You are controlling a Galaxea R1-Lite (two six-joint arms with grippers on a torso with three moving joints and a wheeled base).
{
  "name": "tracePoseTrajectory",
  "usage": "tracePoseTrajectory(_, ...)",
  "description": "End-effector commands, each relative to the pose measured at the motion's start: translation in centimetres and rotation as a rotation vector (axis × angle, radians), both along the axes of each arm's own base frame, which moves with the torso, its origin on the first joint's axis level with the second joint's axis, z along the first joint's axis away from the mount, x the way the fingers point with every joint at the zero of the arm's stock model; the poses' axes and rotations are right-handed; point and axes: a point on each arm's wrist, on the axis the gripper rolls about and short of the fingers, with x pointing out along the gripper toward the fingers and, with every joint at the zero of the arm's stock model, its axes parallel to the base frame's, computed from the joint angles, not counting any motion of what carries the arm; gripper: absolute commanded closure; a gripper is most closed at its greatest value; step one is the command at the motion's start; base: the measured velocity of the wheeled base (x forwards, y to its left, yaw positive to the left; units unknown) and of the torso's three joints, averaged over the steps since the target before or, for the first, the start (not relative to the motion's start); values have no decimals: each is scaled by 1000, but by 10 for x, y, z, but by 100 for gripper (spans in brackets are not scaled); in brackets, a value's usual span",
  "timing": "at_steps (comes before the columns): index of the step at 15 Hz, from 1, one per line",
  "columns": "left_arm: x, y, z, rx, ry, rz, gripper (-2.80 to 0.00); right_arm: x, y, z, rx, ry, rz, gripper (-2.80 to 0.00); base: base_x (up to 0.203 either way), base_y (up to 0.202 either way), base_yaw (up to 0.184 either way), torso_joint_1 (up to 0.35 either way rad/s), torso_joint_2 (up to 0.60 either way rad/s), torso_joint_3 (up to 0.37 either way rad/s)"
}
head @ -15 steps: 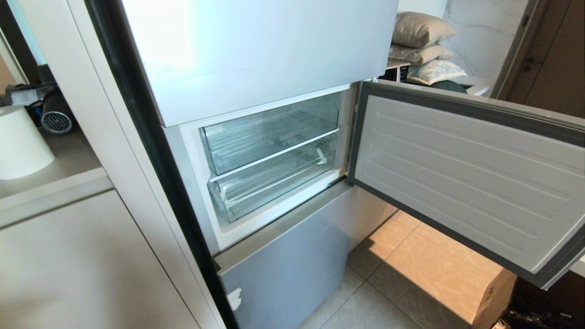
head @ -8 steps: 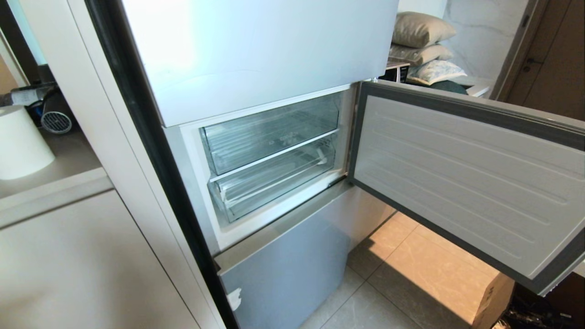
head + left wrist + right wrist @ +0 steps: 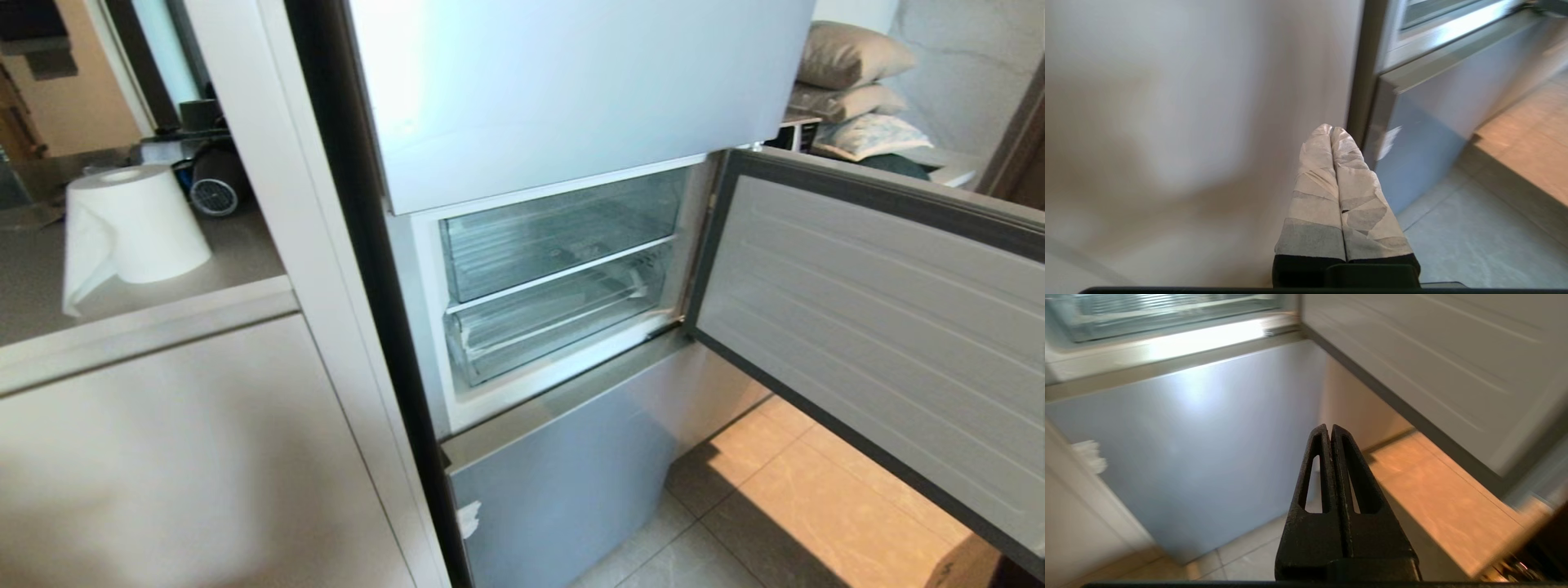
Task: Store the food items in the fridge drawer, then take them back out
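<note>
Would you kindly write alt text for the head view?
An open fridge door swung right reveals two clear plastic drawers, both pushed in and showing no food. A paper towel roll stands on the counter at left.
</note>
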Motion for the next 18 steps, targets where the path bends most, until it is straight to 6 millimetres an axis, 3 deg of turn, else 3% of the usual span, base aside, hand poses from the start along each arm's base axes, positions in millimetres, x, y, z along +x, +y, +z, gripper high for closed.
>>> tracePoseTrajectory(1, 0, 0, 0, 0, 3, 0, 0, 0, 0, 0, -1, 1, 1, 0, 2, -10, 170, 2, 1, 1)
tracePoseTrajectory(14, 0, 0, 0, 0, 3, 0, 0, 0, 0, 0, -1, 1, 1, 0, 2, -8, 175, 3, 2, 4)
tracePoseTrajectory(18, 0, 0, 0, 0, 3, 0, 0, 0, 0, 0, -38, 4, 10, 0, 1, -3, 58, 2, 2, 1)
